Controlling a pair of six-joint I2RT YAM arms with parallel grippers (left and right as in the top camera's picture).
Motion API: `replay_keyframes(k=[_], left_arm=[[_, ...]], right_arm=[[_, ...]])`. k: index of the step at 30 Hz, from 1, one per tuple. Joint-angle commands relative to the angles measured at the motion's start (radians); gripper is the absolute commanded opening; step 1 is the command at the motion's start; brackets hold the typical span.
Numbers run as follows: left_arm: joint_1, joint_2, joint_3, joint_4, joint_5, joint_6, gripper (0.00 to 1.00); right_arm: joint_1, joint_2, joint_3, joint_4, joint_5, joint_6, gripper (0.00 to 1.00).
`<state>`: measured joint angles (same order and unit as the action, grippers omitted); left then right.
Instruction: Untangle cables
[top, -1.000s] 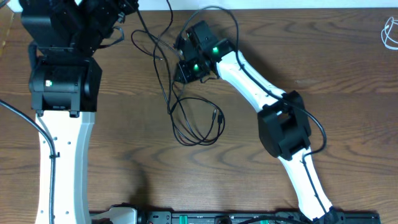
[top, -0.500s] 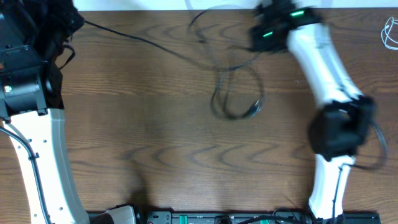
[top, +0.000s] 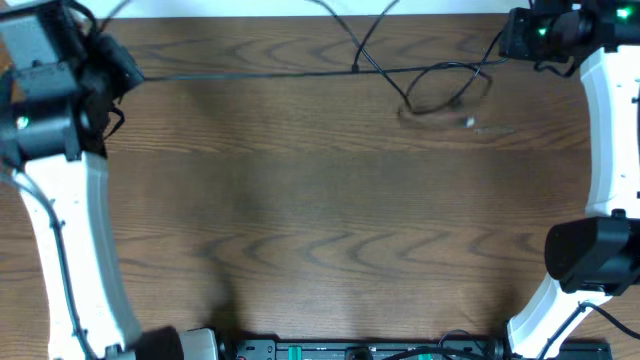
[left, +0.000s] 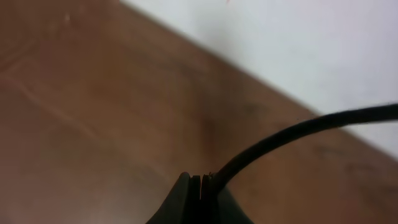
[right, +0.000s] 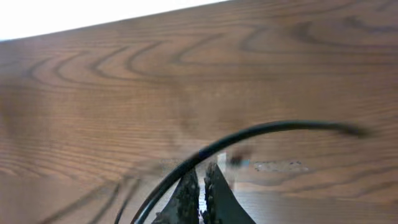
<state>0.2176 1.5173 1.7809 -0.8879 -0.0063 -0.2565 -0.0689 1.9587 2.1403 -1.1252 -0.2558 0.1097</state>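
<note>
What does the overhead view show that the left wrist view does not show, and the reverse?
Only overhead: the black cable stretched across the table towards the right gripper, with a loop near that end. Only left wrist: a close look at the left gripper, its fingertips pressed together and the cable leaving between them. Both: the left gripper shut on this cable, and the wooden table.

Brown wood-grain table (top: 320, 220), black cables (top: 250, 74) stretched and looped over its far side.
</note>
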Motion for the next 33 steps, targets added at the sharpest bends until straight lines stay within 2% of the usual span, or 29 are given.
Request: replay_keyframes(k=[1,4,8,12,17,19,22,25,27,33], left_arm=[[0.019,0.086,-0.005,-0.026,-0.147,0.037,0.08],[0.019,0.153,-0.005,-0.045,-0.148,0.040,0.07],[0.003,0.228,-0.005,-0.055,-0.062,0.080,0.07],[-0.040,0.272,-0.005,-0.053,0.021,0.127,0.08],[-0.125,0.280,-0.006,-0.055,0.031,0.171,0.08],[-0.156,0.280,-0.006,-0.061,0.034,0.182,0.16],[-0.189,0.280,-0.006,-0.073,0.034,0.187,0.41],[-0.217,0.280,-0.009,-0.076,0.051,0.210,0.56],[-0.231,0.280,-0.012,-0.076,0.107,0.244,0.60],[-0.278,0.280,-0.060,-0.060,0.339,0.380,0.61]], right_arm=[[-0.086,0.002,0.007,0.026,0.066,-0.040,0.01],[-0.126,-0.006,0.007,0.044,0.003,-0.041,0.01],[-0.138,-0.006,0.007,0.035,-0.220,-0.103,0.01],[-0.081,-0.006,0.006,0.004,-0.266,-0.105,0.01],[0.053,-0.006,0.006,-0.032,-0.220,-0.103,0.01],[0.091,-0.006,0.006,-0.031,-0.178,-0.093,0.01],[0.126,-0.006,0.006,-0.024,-0.142,-0.069,0.01],[0.152,-0.006,0.006,-0.007,-0.142,-0.064,0.01],[0.156,-0.006,0.006,0.010,-0.143,-0.054,0.01],[0.130,-0.006,0.006,0.055,-0.203,-0.016,0.01]])
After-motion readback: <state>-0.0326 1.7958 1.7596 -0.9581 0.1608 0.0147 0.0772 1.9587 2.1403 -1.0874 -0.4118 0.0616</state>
